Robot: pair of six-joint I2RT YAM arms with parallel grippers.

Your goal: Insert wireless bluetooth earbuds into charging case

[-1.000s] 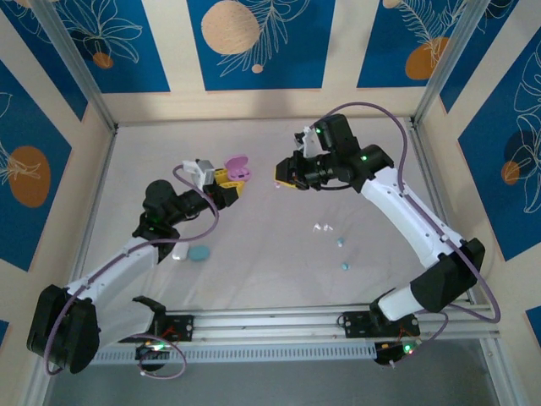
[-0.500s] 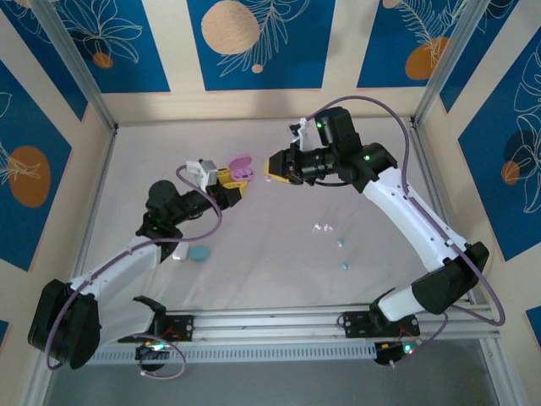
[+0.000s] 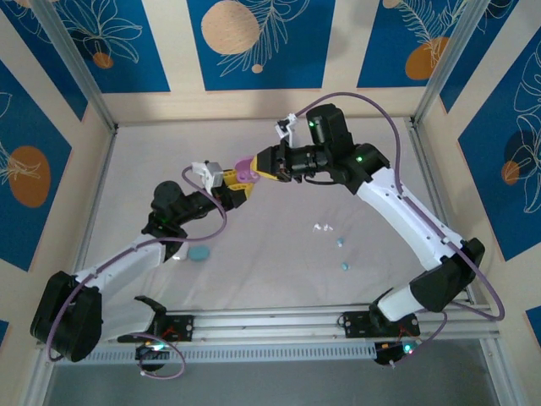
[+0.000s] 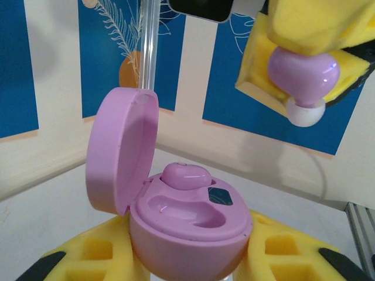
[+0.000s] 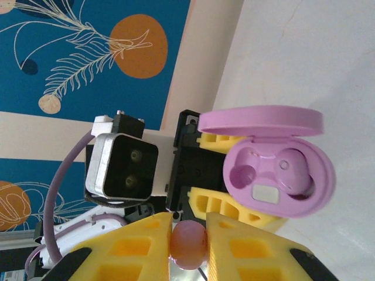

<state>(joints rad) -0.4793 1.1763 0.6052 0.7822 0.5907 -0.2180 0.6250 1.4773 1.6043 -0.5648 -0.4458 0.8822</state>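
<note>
My left gripper (image 3: 233, 188) is shut on an open pink charging case (image 4: 190, 225), holding it above the table with its lid (image 4: 120, 152) standing up. One pink earbud (image 4: 184, 175) sits in the far slot; the near slot (image 4: 187, 212) is empty. My right gripper (image 3: 264, 169) is shut on a second pink earbud (image 5: 188, 243) with a white tip, hanging close above and to the right of the case (image 5: 281, 170) without touching it. That held earbud (image 4: 303, 70) appears between yellow pads in the left wrist view.
On the table lie a teal case (image 3: 199, 253) and a white case (image 3: 177, 254) beside the left arm. Two white earbuds (image 3: 321, 227) and two teal earbuds (image 3: 341, 243) lie near the right arm. Metal frame posts and walls bound the table.
My right gripper has travelled left with the pink earbud until it is right by the case. The left gripper has shifted the case slightly right to meet it.
</note>
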